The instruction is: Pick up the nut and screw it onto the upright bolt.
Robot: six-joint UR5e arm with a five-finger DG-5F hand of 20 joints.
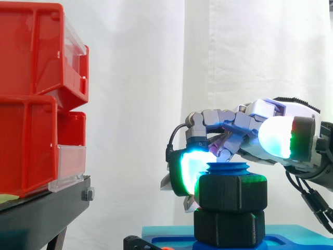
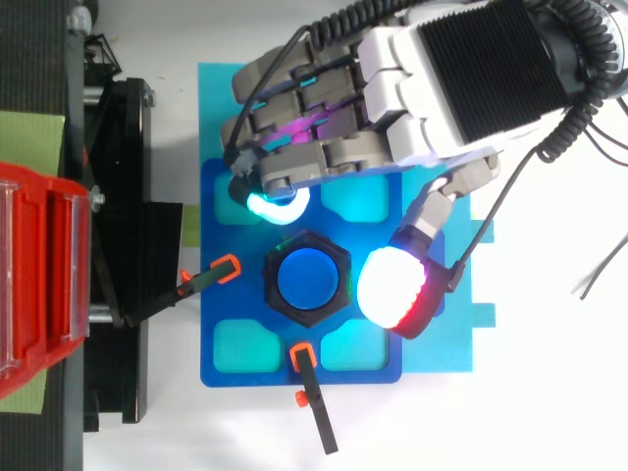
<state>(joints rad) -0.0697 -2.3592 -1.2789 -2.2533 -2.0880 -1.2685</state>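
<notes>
Top view: the black nut (image 2: 278,257) sits on the blue bolt (image 2: 307,277), and the bolt's round blue top shows through the hole in the nut. The hand (image 2: 442,78) comes in from above and to the right of the bolt and hangs over it. I cannot tell if the hand is gripping the nut or just sitting close around it.

The bolt stands up in the middle of a dark blue plate (image 2: 211,334). The plate has lighter blue pockets in it, all around the bolt. Two thin black clamps with orange tips point toward the bolt, one (image 2: 201,280) from the left and one (image 2: 314,402) from below. The plate lies on a larger light blue board.

In the side view the nut (image 1: 234,192) is near the top of the bolt (image 1: 228,167). Right under the nut is a black block with flat sides (image 1: 229,229). The hand (image 1: 244,122) is above the bolt. Far to the left of the bolt are red bins (image 1: 31,104) on a black stand (image 1: 41,208). A white curtain (image 1: 135,104) hangs behind the bolt.
</notes>
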